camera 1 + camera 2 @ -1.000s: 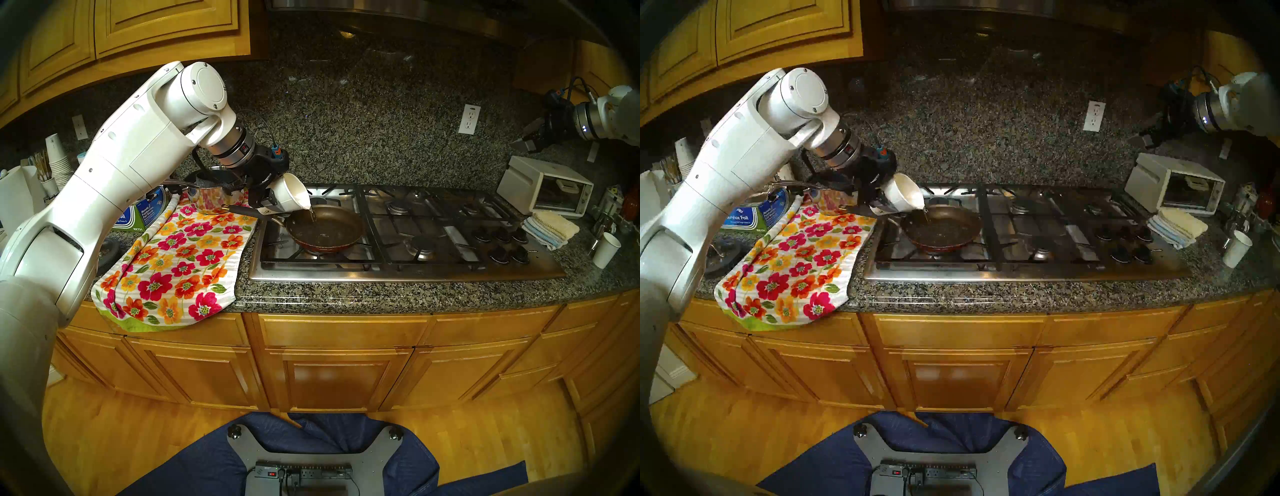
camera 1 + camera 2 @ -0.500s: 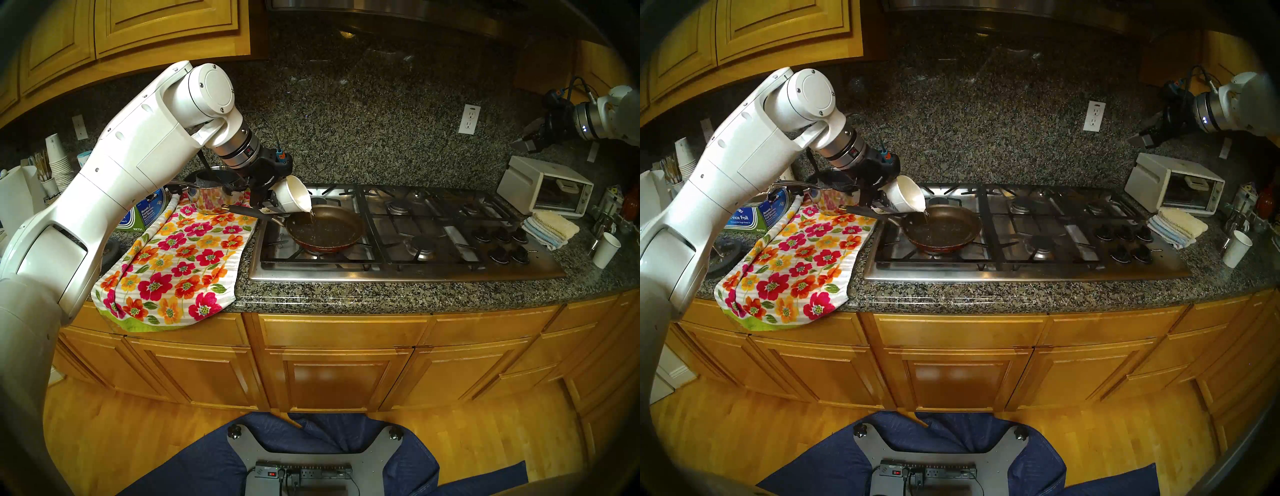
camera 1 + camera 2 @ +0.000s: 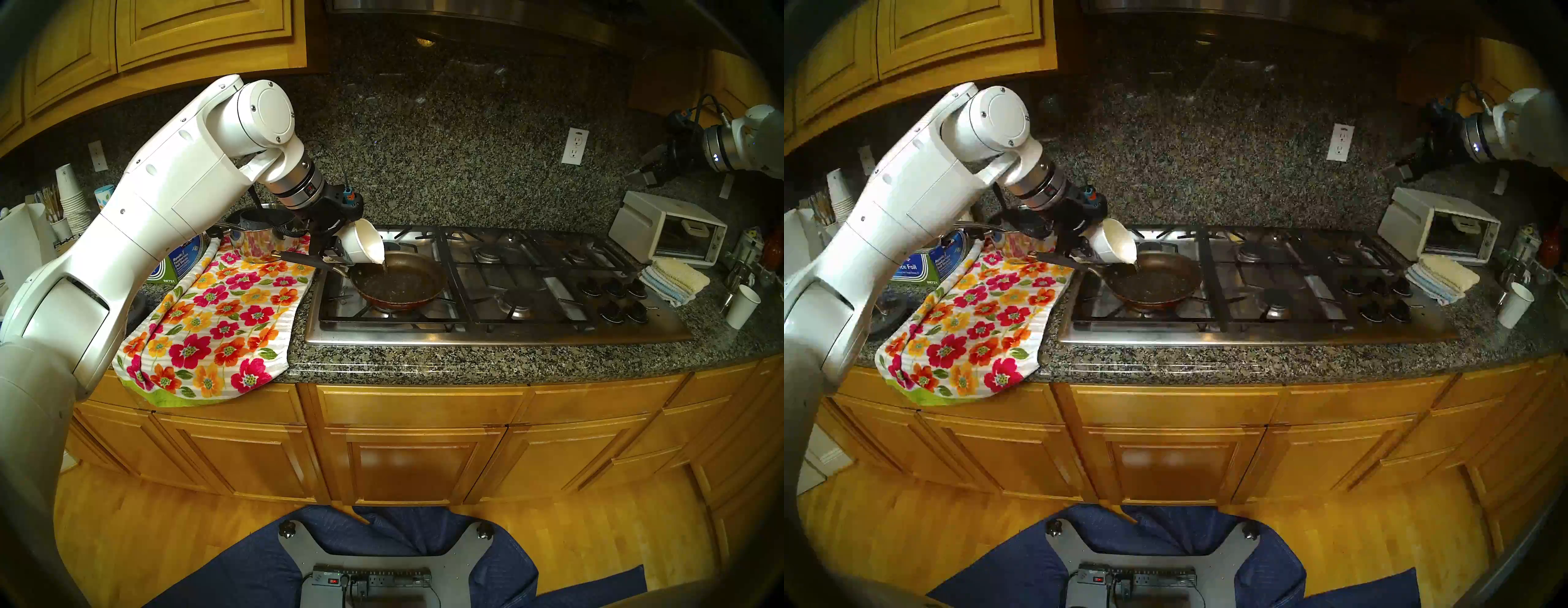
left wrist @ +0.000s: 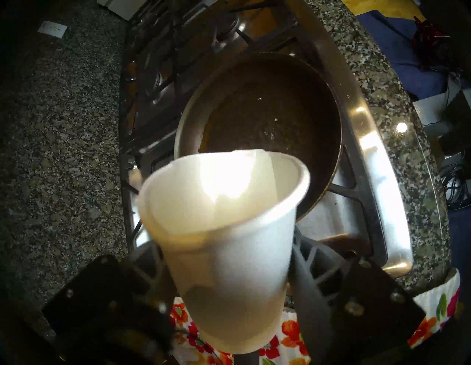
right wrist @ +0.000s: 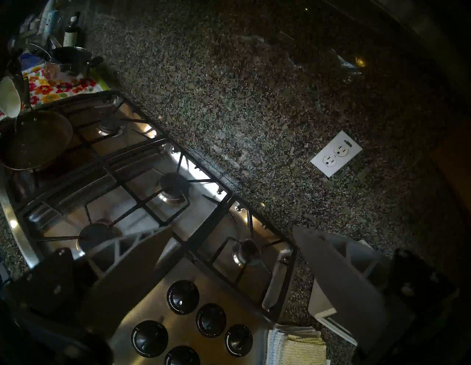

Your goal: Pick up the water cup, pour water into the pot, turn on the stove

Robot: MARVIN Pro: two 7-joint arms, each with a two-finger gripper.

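Tilted further since earlier, water cup (image 3: 358,242) pours into pan (image 3: 399,278), clamped by left gripper (image 3: 335,248); right gripper (image 5: 224,244) gapes, apparently empty, far right.

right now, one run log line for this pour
step: pouring | left pincer: shut on water cup | water into frying pan | right pincer: open, idle

Head pair high, facing stove (image 3: 500,335); wrists close.

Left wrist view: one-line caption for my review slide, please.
Left gripper tips the white paper cup over the frying pan on the gas cooktop.
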